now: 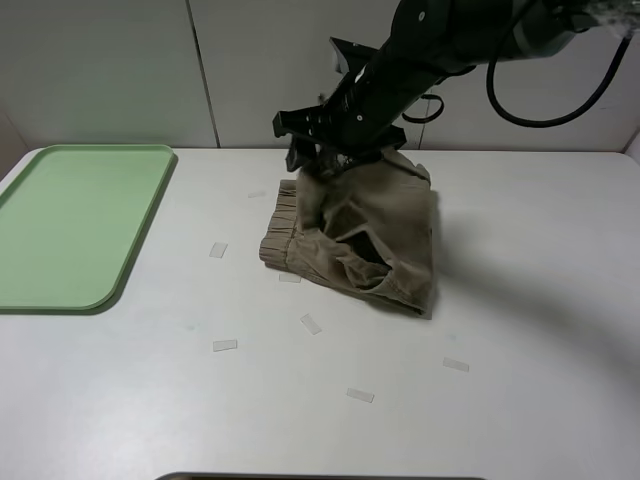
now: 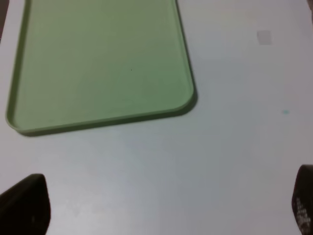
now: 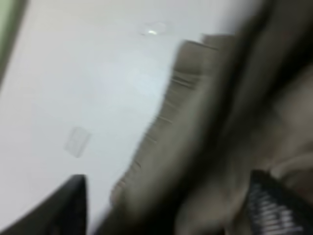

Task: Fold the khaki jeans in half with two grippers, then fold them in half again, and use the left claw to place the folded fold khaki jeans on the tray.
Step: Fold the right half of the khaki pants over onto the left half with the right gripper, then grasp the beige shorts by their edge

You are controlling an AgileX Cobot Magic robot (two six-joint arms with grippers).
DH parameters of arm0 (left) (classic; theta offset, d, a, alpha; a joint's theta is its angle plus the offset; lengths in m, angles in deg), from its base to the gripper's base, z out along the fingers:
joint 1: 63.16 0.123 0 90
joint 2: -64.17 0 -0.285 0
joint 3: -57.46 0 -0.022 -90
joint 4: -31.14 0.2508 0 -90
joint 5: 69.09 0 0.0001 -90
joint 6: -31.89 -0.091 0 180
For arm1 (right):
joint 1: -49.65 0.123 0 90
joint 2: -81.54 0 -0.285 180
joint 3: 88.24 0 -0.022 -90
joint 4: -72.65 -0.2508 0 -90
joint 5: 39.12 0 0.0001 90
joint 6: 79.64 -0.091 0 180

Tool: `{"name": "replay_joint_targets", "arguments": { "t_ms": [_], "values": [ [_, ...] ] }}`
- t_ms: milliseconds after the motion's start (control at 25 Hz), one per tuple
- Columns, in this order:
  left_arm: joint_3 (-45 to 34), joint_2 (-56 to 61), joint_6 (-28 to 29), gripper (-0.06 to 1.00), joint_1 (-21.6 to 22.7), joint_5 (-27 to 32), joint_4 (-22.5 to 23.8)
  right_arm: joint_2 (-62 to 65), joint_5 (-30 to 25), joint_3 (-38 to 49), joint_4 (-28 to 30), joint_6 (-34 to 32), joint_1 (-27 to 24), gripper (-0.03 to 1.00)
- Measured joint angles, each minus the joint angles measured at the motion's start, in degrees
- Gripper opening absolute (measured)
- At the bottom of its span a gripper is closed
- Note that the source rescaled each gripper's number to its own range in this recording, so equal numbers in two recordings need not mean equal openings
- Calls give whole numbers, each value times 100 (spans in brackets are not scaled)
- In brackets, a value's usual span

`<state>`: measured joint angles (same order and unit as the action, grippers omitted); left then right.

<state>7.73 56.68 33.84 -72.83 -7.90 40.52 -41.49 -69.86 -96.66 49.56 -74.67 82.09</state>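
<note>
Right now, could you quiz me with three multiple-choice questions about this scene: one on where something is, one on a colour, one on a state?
1. Seen from above, where does the tray lie?
A. left of the jeans
B. right of the jeans
C. under the jeans

2. What colour is the tray?
A. red
B. pale green
C. black

3. The left fingers are:
A. spread apart, holding nothing
B. clamped on the jeans
C. clamped on the tray

Answers:
1 A, it sits well to the left, apart from the jeans.
2 B, it looks mint green in two views.
3 A, only bare table shows between them.
</note>
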Motion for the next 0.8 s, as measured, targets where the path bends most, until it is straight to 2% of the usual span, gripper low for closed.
{"name": "replay_joint_targets", "arguments": {
  "t_ms": [160,320,440,600,680,800],
  "values": [
    [0,0,0,100,0,-6,11,0,147,0,-179,353,65,86],
    [0,0,0,100,0,-7,31,0,211,0,34,388,65,87],
    [5,0,0,100,0,-7,50,24,239,0,561,388,65,87],
    [5,0,0,100,0,-7,50,192,254,0,1587,331,-83,87],
    [5,0,0,100,0,-7,50,303,132,0,2102,65,-290,87],
    [5,0,0,100,0,-7,50,418,-336,0,2778,-497,-646,87]
  ]
}}
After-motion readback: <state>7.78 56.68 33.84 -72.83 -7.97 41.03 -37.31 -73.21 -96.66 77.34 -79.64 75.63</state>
